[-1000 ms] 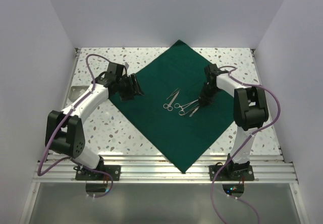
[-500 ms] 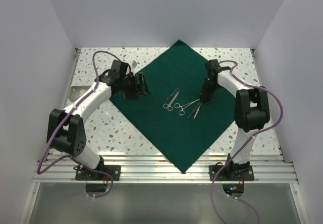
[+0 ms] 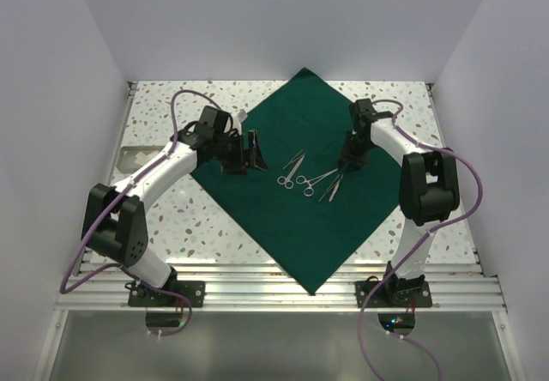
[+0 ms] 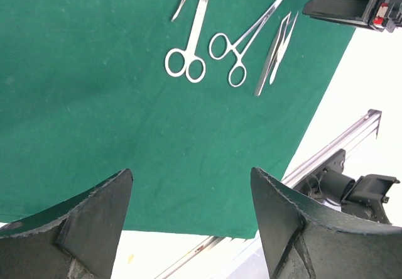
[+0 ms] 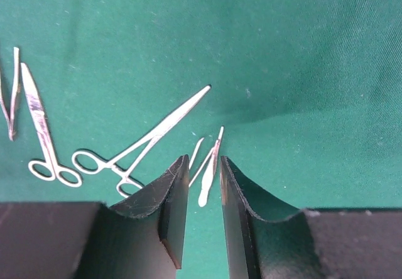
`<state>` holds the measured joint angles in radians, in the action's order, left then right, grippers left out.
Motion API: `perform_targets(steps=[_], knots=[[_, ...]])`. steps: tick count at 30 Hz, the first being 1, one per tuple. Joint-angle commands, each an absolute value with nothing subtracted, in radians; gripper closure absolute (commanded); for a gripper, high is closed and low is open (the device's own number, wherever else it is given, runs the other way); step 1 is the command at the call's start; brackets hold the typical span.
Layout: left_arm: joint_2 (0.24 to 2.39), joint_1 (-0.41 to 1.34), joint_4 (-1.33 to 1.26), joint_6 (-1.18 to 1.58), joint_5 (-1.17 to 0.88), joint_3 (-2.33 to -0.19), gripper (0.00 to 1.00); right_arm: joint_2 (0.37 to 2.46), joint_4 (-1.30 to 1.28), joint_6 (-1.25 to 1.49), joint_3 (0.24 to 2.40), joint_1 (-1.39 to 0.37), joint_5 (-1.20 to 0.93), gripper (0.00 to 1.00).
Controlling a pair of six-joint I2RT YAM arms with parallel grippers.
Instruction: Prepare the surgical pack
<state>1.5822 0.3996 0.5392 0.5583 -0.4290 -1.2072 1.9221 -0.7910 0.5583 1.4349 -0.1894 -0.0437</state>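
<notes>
From up top I see the dark green drape (image 3: 283, 218) spread flat on the speckled counter (image 3: 171, 218), turned like a diamond, with its near corner reaching the aluminium rails (image 3: 249, 288) at the front edge. The instruments lie loose near the drape's middle. There are ring-handled scissors (image 4: 191, 40), a hemostat (image 4: 242, 46) just beside them, and tweezers (image 5: 217, 142) beyond that. A second slim pair of tweezers (image 5: 12, 93) sits on the far side of the scissors. My left claw (image 4: 191, 185) hangs over the left part of the drape with its jaws spread wide and nothing between them. It points toward the instruments but is well clear of them. My right claw (image 5: 204, 159) is down low at the tweezers, jaws only a narrow slot apart and straddling their pointed end. The tweezers look to be lying on the cloth, and I cannot tell whether the fingers (image 5: 169, 197) are pinching them or just flanking them.
</notes>
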Motion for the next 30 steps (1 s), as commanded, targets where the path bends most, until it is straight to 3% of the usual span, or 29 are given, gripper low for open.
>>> perform_targets(steps=[1, 9, 30], knots=[[1.572, 0.403, 0.511, 0.554, -0.453, -1.197, 0.20, 1.893, -0.798, 0.545, 1.414, -0.198, -0.060, 0.69], [1.604, 0.417, 0.506, 0.545, -0.469, -1.226, 0.20, 1.816, -0.795, 0.564, 1.326, -0.261, -0.071, 0.63], [1.643, 0.433, 0.529, 0.549, -0.477, -1.255, 0.21, 1.902, -0.736, 0.729, 1.282, -0.350, -0.097, 0.64]])
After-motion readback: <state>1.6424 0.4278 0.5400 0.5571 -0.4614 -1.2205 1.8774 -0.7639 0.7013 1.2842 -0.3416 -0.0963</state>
